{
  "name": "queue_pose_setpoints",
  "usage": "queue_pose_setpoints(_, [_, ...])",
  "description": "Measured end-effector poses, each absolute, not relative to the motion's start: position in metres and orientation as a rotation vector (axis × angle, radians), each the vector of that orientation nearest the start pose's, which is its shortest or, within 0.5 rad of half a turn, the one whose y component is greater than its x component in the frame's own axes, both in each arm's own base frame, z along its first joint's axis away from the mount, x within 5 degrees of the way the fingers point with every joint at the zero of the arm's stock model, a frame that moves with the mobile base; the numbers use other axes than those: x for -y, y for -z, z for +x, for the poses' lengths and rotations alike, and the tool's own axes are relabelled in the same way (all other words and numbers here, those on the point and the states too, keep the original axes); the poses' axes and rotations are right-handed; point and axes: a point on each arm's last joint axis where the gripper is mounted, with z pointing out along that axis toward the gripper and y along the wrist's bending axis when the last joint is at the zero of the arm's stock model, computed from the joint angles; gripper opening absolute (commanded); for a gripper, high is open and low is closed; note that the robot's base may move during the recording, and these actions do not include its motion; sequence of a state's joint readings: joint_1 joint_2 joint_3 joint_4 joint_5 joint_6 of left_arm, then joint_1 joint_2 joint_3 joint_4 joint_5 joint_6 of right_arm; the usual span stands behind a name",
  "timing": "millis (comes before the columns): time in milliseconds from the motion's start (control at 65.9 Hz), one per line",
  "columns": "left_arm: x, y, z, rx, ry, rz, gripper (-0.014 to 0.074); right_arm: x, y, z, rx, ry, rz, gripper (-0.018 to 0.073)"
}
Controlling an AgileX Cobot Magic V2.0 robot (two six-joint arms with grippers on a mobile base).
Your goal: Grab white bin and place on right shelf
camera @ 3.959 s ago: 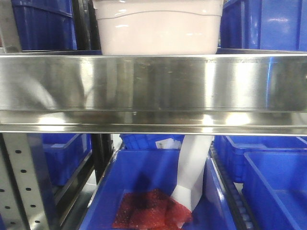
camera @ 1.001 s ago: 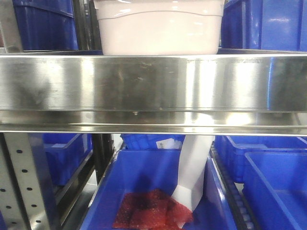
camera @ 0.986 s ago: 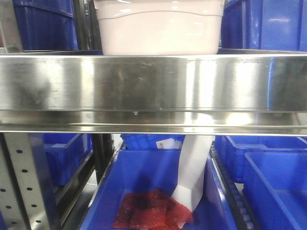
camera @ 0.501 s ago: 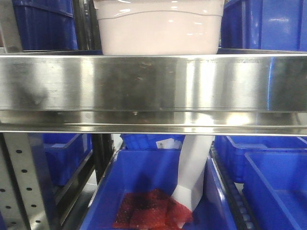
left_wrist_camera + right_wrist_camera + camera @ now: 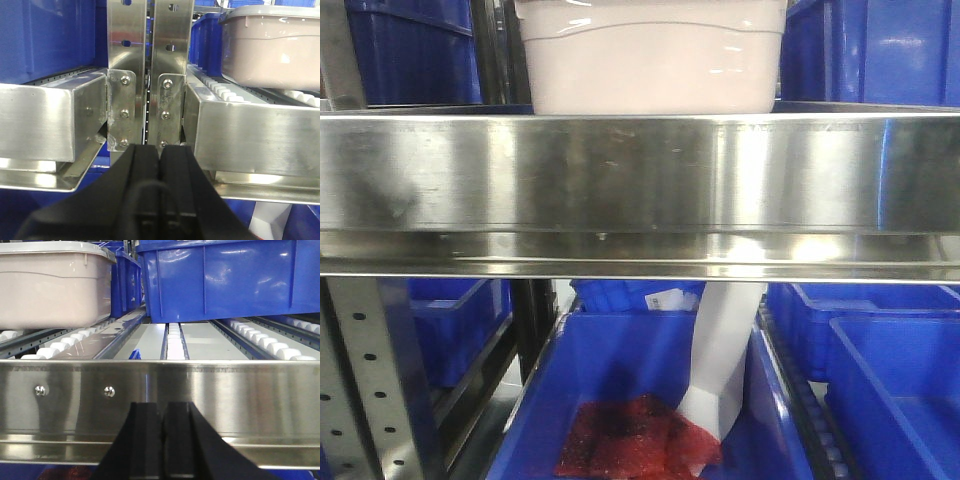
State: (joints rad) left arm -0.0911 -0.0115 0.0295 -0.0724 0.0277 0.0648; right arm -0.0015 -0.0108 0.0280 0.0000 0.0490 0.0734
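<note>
on the steel shelf (image 5: 640, 190), front view: white bin (image 5: 653, 58) sits on the rollers, same spot as four seconds ago; only the reflections on the lip shift. judgement: bin looks placed, arms clear of it. wrist views add what the front hides. left gripper (image 5: 159, 165) has fingers pressed together, empty, facing the perforated uprights (image 5: 150, 70), bin up to its right. right gripper (image 5: 162, 425) likewise closed on nothing, before the lip, blue bin (image 5: 225, 280) beside the white one.

Pinkish-white bin (image 5: 652, 62) sits upright on the steel shelf (image 5: 640, 190).
</note>
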Motion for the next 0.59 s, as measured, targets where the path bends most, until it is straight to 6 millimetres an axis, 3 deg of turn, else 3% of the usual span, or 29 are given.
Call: queue_pose_setpoints(592, [0.0053, -0.2013, 0.0565, -1.528, 0.080, 0.065, -0.0117, 0.0001, -0.1998, 0.0568, -1.549, -0.057, 0.058, 0.0056])
